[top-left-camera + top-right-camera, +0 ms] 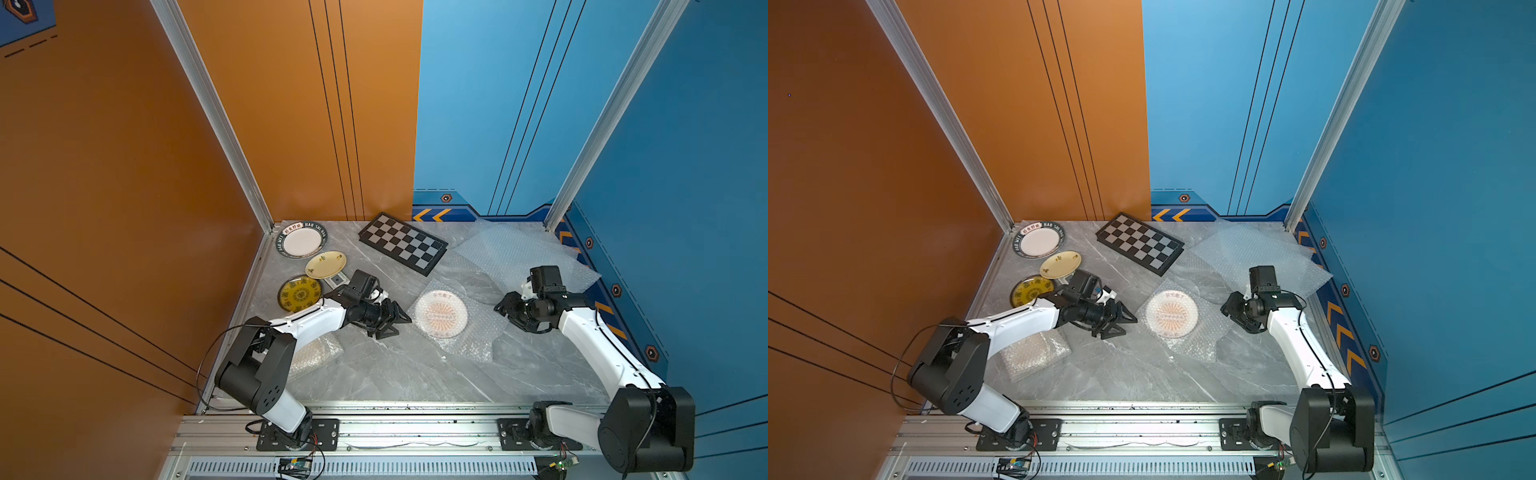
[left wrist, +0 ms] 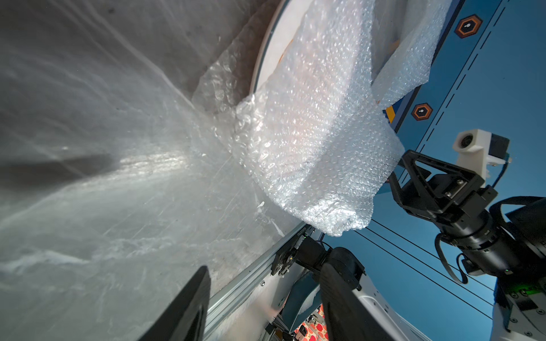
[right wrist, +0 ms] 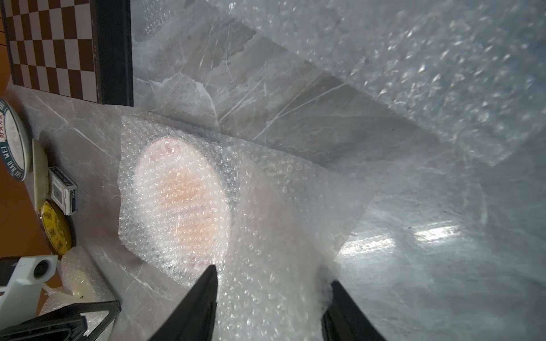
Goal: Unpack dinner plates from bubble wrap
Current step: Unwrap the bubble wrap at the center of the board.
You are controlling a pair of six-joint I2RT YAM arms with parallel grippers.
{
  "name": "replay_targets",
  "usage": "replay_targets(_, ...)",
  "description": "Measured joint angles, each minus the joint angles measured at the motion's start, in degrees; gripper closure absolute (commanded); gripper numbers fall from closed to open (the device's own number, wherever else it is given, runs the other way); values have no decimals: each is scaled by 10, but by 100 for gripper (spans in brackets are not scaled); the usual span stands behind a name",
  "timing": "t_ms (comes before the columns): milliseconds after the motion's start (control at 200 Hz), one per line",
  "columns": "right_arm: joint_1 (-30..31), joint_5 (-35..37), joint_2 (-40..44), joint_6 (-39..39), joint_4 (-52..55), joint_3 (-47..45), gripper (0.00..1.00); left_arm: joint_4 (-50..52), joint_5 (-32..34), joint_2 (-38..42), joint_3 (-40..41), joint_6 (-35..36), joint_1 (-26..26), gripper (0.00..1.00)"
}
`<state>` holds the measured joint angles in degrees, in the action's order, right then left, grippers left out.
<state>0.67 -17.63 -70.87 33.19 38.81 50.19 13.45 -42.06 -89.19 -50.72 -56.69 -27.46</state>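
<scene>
Three bare dinner plates lie at the back left: white with a lettered rim, pale yellow, and dark-rimmed yellow patterned. In mid-table an orange sunburst plate lies under a sheet of bubble wrap. My left gripper hangs open just left of it, holding nothing. My right gripper is at the sheet's right edge, jaws apart, with a flap of the wrap lying between its fingers. A wrapped bundle sits partly hidden under my left arm.
A black-grey checkerboard lies at the back centre. Loose bubble wrap sheets are piled at the back right against the blue wall. A small card box sits beside the yellow plates. An aluminium rail runs along the front edge.
</scene>
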Motion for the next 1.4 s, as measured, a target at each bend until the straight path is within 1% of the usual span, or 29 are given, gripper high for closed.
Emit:
replay_targets(45, 0, 2, -5, -2, 0, 2, 47, 4, 0, 6, 0, 2, 0, 39)
replay_targets(75, 0, 2, -10, -4, 0, 3, 50, 7, 0, 9, 0, 2, 0, 39)
replay_targets(245, 2, -1, -35, -8, -8, 3, 83, 22, 3, 14, -1, 3, 0, 39)
replay_targets(280, 5, -1, -37, -8, -9, 3, 86, 26, 4, 14, -3, 3, 0, 39)
replay_targets(405, 26, -1, -34, -7, -15, 3, 93, 32, 7, 14, -13, 3, 0, 39)
replay_targets(491, 43, -1, -21, -8, -16, 4, 93, 32, 12, 16, -18, 3, 0, 39)
replay_targets(701, 81, -1, 48, -13, -20, 4, 93, 39, 22, 39, -18, 3, 0, 39)
replay_targets(801, 97, -1, 63, -18, -20, 4, 93, 41, 30, 55, -18, 2, 0, 39)
replay_targets(1016, 146, -2, 92, -24, -20, 6, 93, 42, 50, 110, -18, -5, -1, 39)
replay_targets(1146, 172, -9, 113, -24, -27, 13, 93, 38, 63, 148, -18, -20, -8, 37)
replay_targets(1282, 184, -31, 122, -29, -34, 14, 93, 2, 88, 182, -10, -61, -31, 32)
replay_targets(1402, 184, -59, 123, -45, -35, 14, 92, -54, 122, 175, -2, -114, -82, 31)
